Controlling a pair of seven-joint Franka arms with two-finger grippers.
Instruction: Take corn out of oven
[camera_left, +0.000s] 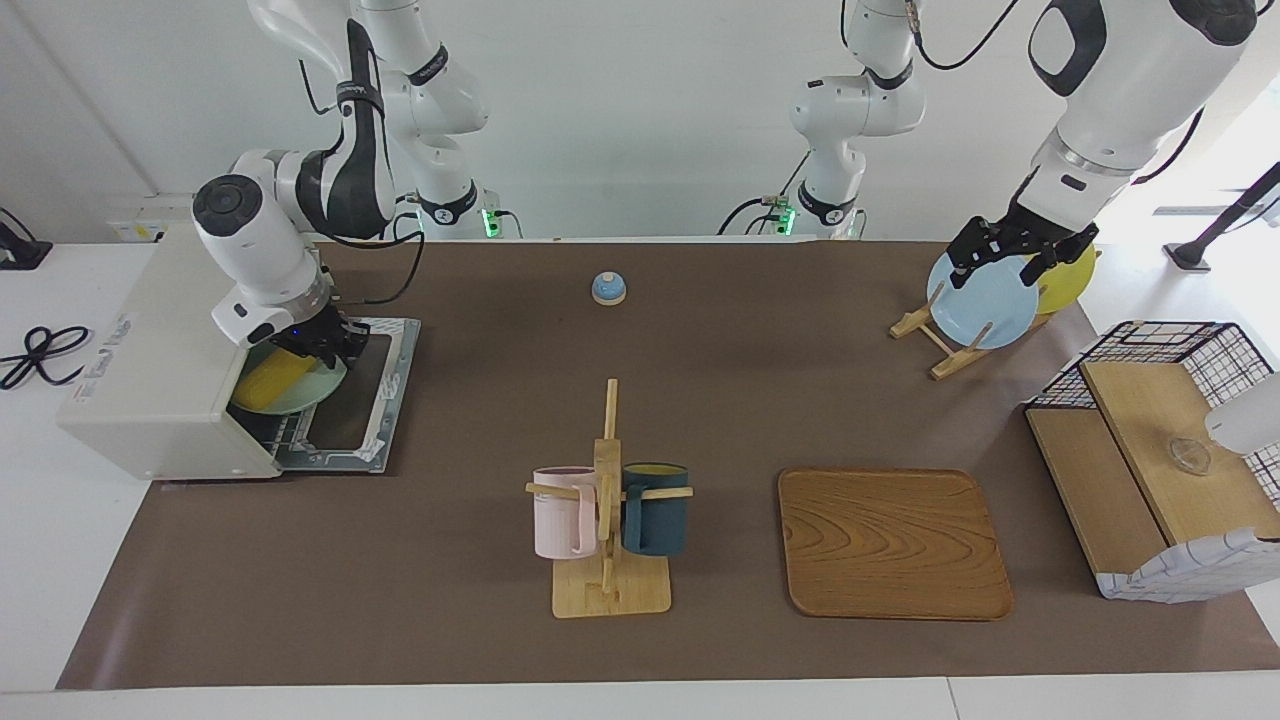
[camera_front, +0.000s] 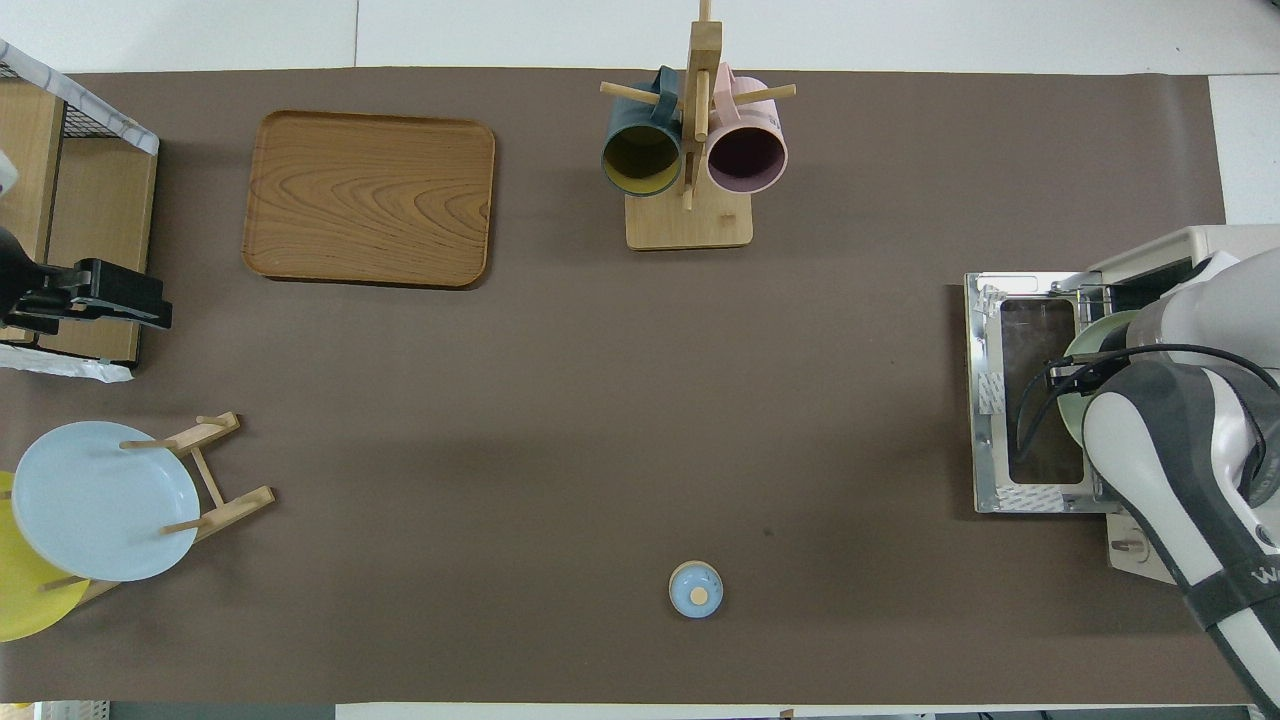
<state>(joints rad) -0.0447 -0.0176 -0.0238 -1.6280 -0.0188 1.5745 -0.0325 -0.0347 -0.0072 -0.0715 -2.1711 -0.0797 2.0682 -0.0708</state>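
The off-white oven stands at the right arm's end of the table with its glass door dropped open. The yellow corn lies on a pale green plate at the oven's mouth, half out over the door. My right gripper is down at the corn and the plate's rim; what its fingers hold is hidden. In the overhead view the right arm covers the corn, and only the plate's rim and the oven show. My left gripper waits open and empty in the air by the plate rack.
A blue bell sits near the robots at mid table. A wooden mug rack holds a pink and a dark teal mug. A wooden tray, a rack with a blue plate and a yellow plate, and a wire basket stand toward the left arm's end.
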